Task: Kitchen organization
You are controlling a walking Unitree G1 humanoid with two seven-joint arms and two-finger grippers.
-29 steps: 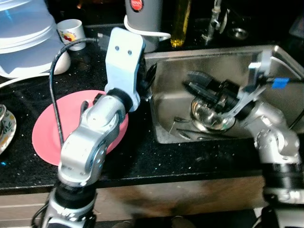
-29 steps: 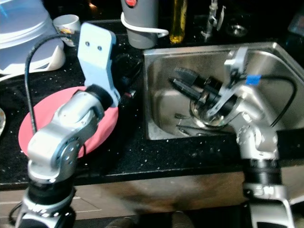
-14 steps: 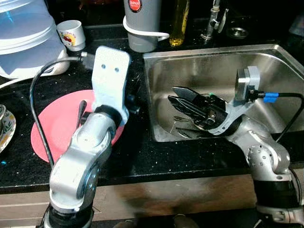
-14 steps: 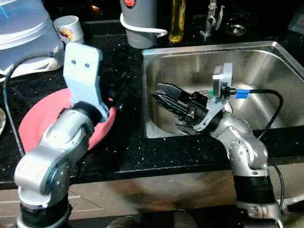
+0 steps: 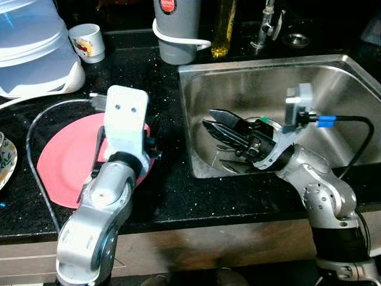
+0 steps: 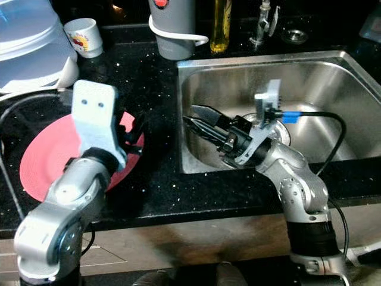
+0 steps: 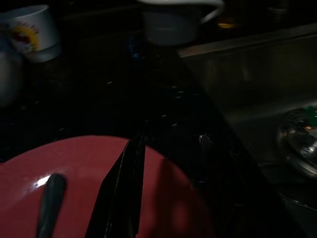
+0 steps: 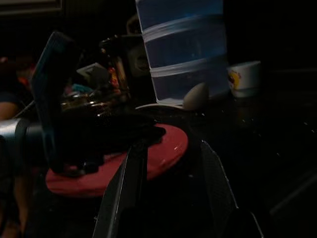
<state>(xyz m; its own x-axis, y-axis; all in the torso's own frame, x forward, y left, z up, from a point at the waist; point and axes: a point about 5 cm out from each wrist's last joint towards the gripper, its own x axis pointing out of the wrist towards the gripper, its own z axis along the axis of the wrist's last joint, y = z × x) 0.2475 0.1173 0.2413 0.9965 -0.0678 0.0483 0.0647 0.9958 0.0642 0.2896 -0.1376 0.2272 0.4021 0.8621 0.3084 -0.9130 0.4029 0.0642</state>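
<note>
A pink plate (image 5: 62,161) lies flat on the black counter (image 5: 161,77), left of the steel sink (image 5: 268,80). My left gripper (image 7: 94,161) hovers low over the plate's right half, open, with nothing between its fingers (image 7: 124,188). My right gripper (image 5: 209,118) is above the sink near its left wall, open and empty, pointing toward the plate. Cutlery (image 5: 229,165) lies on the sink floor under it. A steel bowl (image 7: 299,144) sits in the sink, mostly hidden behind the right wrist in the eye views.
Along the back of the counter stand a large clear water container (image 5: 30,47), a white cup (image 5: 86,43), a grey jug (image 5: 178,30) and an oil bottle (image 5: 225,27). The faucet (image 5: 265,27) rises behind the sink. A patterned dish (image 5: 5,161) sits at the far left edge.
My left arm has drawn back and sunk lower over the plate. My right gripper has left the bowl and swung toward the sink's left wall, fingers still apart.
</note>
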